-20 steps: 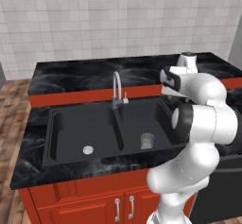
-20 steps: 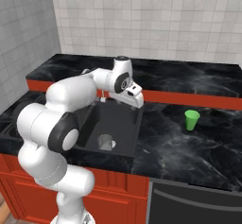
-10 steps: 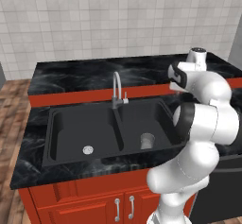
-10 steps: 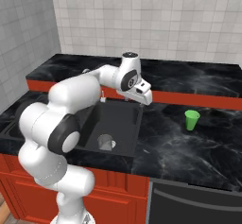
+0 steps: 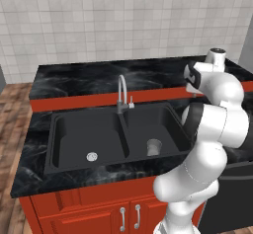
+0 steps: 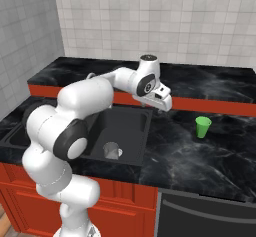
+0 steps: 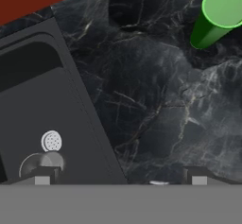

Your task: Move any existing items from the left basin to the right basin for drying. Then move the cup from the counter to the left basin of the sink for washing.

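Black marble-look counter (image 6: pixel 200 156) over red cabinets (image 5: pixel 99 211), pale tiled wall (image 5: pixel 99 20) behind. Black sink (image 5: pixel 116 136) with 2 basins, silver tap (image 5: pixel 122 92) at the divider. Left basin (image 5: pixel 84 136) bare but for its round drain (image 5: pixel 92 156). Grey tumbler (image 5: pixel 153 147) upright in the right basin (image 5: pixel 155 129), beside that basin's drain in the hand view. Green cup (image 6: pixel 202 127) upright on the counter, well to the right of the sink, untouched. Gripper (image 6: pixel 163 102) above the sink's right edge, jaws spread wide, nothing between them, well apart from the cup. No brand, label or legible writing anywhere.
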